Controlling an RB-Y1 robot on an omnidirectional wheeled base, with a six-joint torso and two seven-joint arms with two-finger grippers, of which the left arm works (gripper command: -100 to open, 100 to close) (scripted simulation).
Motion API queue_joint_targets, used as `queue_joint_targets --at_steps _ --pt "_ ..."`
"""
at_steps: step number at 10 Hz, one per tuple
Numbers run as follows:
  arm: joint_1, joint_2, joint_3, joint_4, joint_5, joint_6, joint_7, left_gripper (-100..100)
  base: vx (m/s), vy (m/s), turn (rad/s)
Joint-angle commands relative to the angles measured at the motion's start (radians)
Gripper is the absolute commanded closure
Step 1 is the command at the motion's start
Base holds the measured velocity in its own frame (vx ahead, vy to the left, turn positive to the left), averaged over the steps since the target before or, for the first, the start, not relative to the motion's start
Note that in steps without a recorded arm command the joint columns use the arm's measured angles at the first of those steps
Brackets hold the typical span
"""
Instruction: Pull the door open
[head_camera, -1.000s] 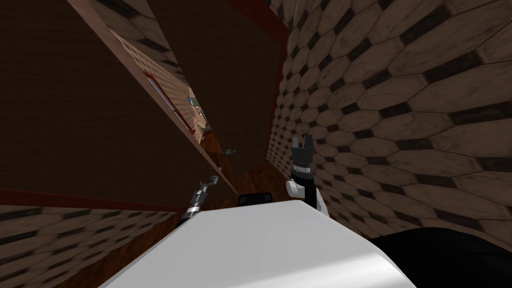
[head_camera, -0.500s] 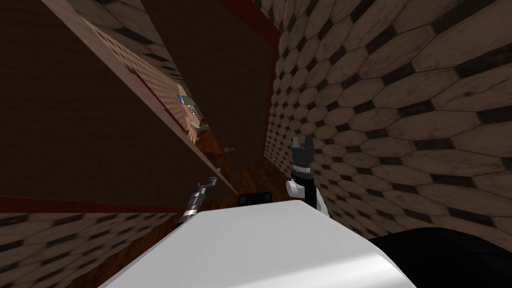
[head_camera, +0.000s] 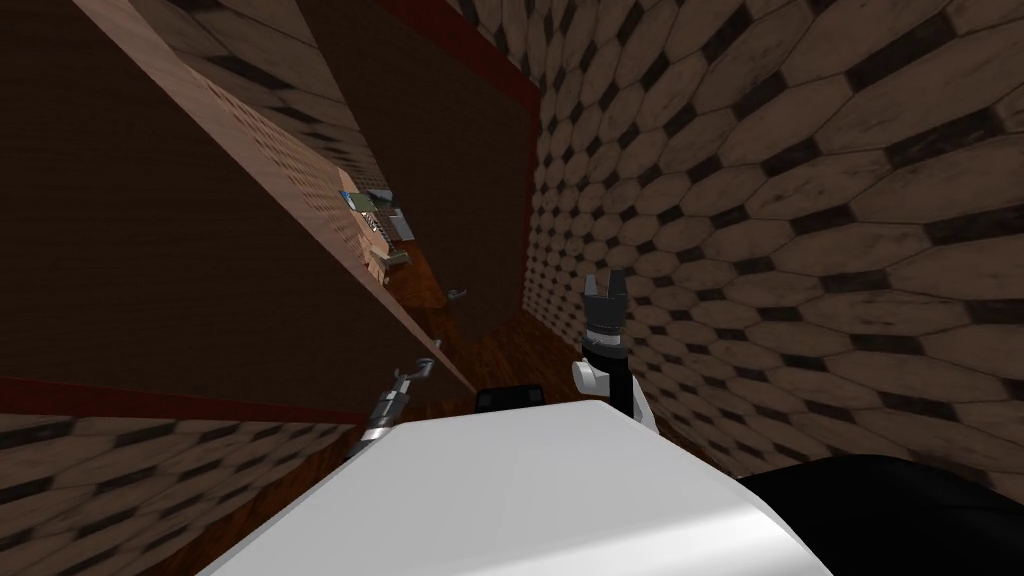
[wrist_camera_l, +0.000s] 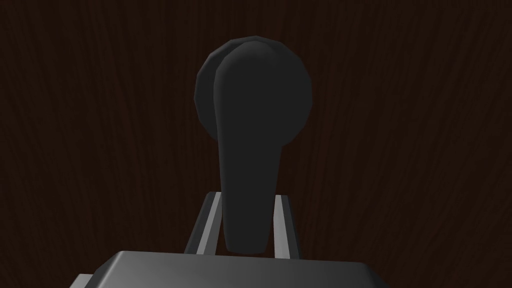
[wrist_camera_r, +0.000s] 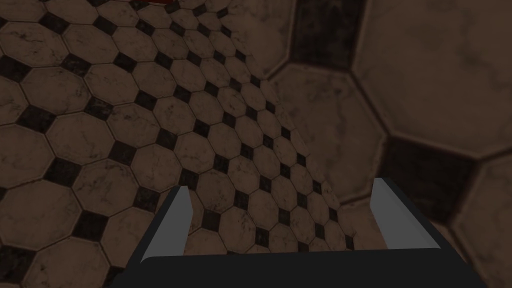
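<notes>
The left gripper (wrist_camera_l: 246, 196) pinches the handle (wrist_camera_l: 250, 125) near its free end, probably for leverage on the door (head_camera: 150, 250), which stands ajar at the robot's left. The right gripper (wrist_camera_r: 280, 200) hangs spread and idle by the tiled wall (head_camera: 800, 200).

My left gripper (wrist_camera_l: 246, 196) has two thin, light grey blade fingers on a dark grey, bevelled box. My right gripper (wrist_camera_r: 280, 185) matches, though its box is blacker. My right forearm (head_camera: 622, 392) is black with a rounded white joint cover. My left forearm (head_camera: 386, 407) is slim, grey and dark-banded.
</notes>
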Motion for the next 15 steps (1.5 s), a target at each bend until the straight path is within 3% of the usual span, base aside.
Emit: queue_joint_targets --at_steps 1,4,7,8,11,15 --pt "0.0 0.0 0.0 0.0 0.0 0.0 0.0 100 -0.092 0.04 -0.033" --pt "-0.042 -0.008 -0.015 0.021 0.018 0.024 -0.016 100 -0.195 0.02 -0.099" --pt "-0.111 -0.019 -0.036 0.052 0.046 0.059 -0.042 100 -0.236 0.045 -0.165" --pt "-0.111 -0.019 -0.036 0.052 0.046 0.059 -0.042 100 -0.153 0.035 -0.045" --pt "-0.157 -0.027 -0.05 0.073 0.066 0.084 -0.06 100 -0.087 0.026 -0.073" --pt "-0.192 -0.033 -0.06 0.09 0.08 0.102 -0.074 100 -0.087 0.024 -0.067"
